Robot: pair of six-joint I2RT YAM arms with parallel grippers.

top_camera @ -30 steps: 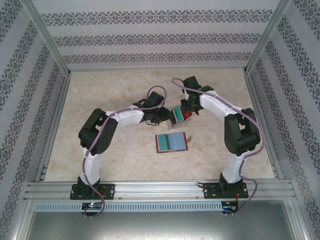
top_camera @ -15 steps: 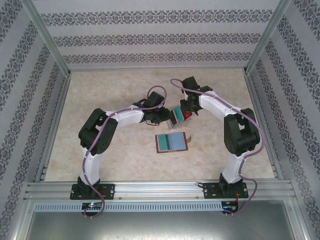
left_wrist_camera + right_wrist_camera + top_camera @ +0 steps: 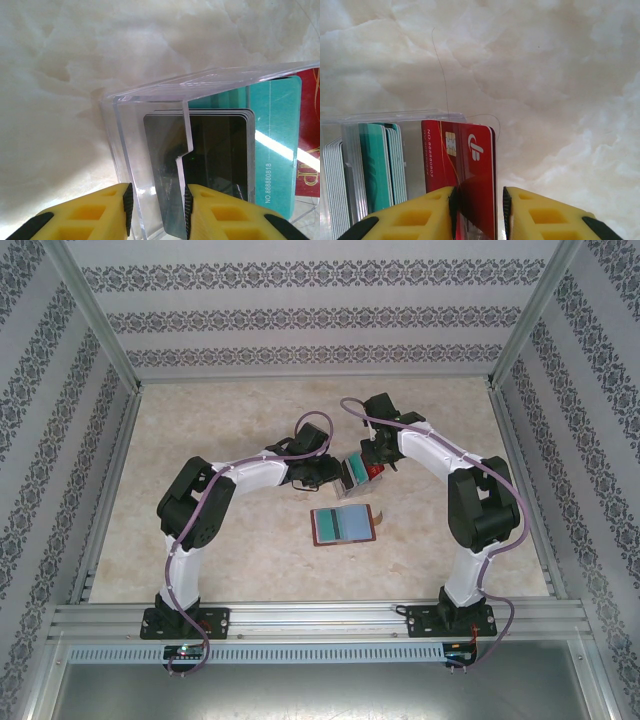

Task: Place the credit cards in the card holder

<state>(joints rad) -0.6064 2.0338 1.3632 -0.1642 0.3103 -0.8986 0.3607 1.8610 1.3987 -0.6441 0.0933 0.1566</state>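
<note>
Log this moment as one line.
left gripper: shut on clear tray | right gripper: closing on red card | card holder: open on table

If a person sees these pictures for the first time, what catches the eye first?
Both end effectors meet at mid-table over a clear tray packed with cards. The left end effector clamps the tray's wall, and the right end effector is closing on a red card. Nearer the bases, the open card holder lies flat.

Red card (image 3: 467,165), teal cards (image 3: 375,167), dark grey cards (image 3: 210,165), clear tray (image 3: 150,100), cream marbled table (image 3: 200,420).
</note>
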